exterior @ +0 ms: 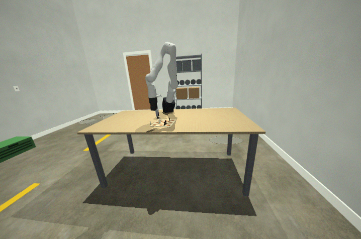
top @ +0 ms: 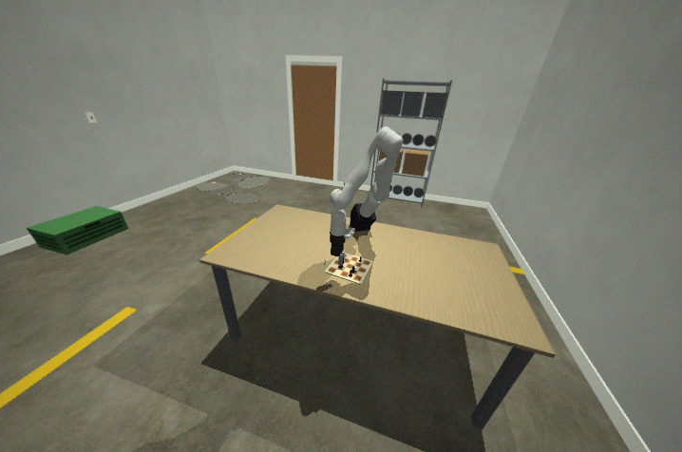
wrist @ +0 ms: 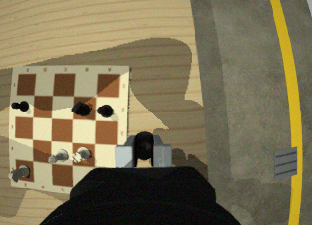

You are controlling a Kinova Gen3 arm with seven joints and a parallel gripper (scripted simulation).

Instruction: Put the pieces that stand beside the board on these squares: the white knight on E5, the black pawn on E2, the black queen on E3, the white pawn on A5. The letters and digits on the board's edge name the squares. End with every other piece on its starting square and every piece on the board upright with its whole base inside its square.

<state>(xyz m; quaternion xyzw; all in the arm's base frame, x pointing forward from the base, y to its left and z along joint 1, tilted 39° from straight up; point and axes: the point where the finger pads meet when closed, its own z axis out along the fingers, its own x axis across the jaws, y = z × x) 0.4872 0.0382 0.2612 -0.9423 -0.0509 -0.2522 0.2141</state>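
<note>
My gripper is shut on a black piece, apparently the black queen, held above the board's A-side edge. The board lies below and left of the fingers in the wrist view. The black pawn stands on E2. A light piece, apparently the white knight, stands on E5. The white pawn stands beside the board and is hidden in the wrist view. E3 holds no piece; A5 is hidden by the gripper body in the wrist view.
Black pieces stand on B2 and A2. White pieces stand on C4 and B4. The table's edge runs to the right of the board in the wrist view. The arm's base stands behind the board.
</note>
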